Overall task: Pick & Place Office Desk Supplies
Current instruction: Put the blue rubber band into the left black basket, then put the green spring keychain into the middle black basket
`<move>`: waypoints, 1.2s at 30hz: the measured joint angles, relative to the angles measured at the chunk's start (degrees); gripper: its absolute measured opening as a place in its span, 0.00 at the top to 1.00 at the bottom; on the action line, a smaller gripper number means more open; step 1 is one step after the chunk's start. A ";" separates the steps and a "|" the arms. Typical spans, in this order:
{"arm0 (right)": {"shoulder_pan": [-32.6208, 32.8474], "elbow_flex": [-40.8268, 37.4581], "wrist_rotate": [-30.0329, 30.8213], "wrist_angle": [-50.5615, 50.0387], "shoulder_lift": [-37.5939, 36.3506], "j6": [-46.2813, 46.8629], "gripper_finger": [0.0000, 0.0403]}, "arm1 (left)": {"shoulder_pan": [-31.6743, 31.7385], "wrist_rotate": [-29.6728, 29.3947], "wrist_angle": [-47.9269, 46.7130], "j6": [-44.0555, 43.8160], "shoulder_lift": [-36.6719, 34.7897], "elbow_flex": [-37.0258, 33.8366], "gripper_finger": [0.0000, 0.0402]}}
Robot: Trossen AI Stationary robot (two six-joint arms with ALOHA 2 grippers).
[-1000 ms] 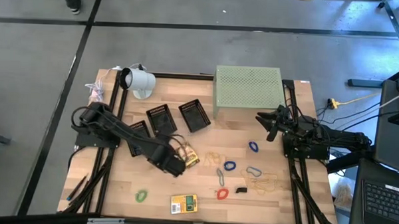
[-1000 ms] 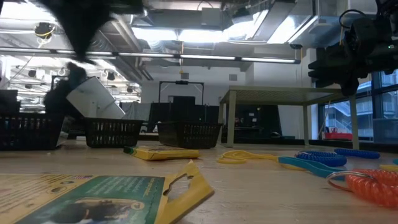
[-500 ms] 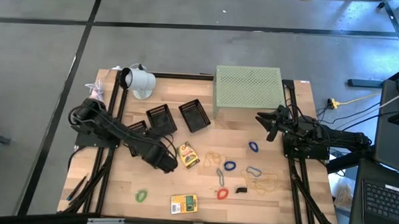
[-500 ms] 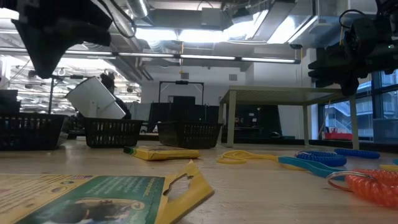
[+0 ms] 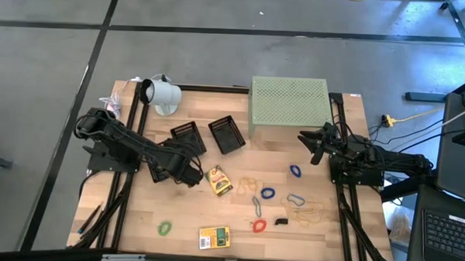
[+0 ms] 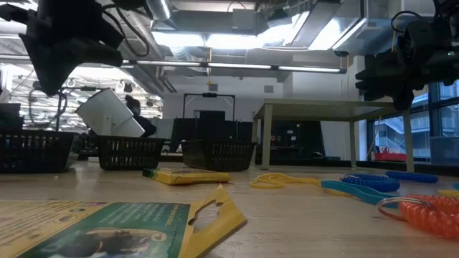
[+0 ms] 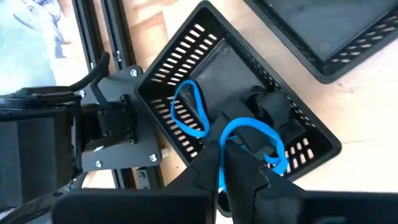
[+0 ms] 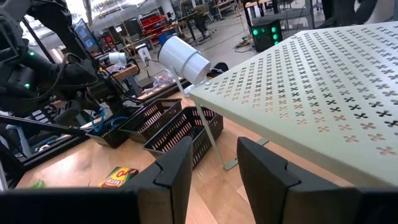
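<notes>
Over the leftmost basket (image 7: 249,118) hangs the left hand (image 7: 227,163), fingers pinched on a blue band (image 7: 255,134) that dangles right above the basket's floor. One blue band (image 7: 189,109) is already lying inside, beside a dark lump that could be a clip, hard to say. From above, the left hand (image 5: 186,169) sits at the surface's left side, by the row of three baskets.

So this looks like the drop. Do it well: keep the hand centred over the basket, clear of the slotted walls, then let the fingers part fully so the band falls free instead of snagging on a fingertip. A band can cling or bounce, so release low, then lift straight up.

Across the surface (image 5: 237,220) the right hand (image 8: 208,165) waits near the green stand (image 5: 289,100), fingers partly apart and holding nothing.

Plenty left, I'd say: bands (image 5: 267,194) in several colours, metal clips (image 5: 294,199) and two yellow packets (image 5: 215,238) lie loose at the middle and near edge, well apart from the baskets.
</notes>
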 joint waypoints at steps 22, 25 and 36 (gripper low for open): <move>0.00 0.00 0.13 0.00 0.00 0.01 0.68 | -0.11 -1.43 15.46 -0.71 0.10 2.58 0.67; 0.00 0.00 0.13 0.00 0.00 0.00 0.68 | -1.30 -2.00 25.91 0.55 0.27 2.59 0.68; 0.00 0.00 0.10 -0.01 0.00 0.02 0.68 | -13.33 17.98 40.70 -13.60 4.29 2.60 0.67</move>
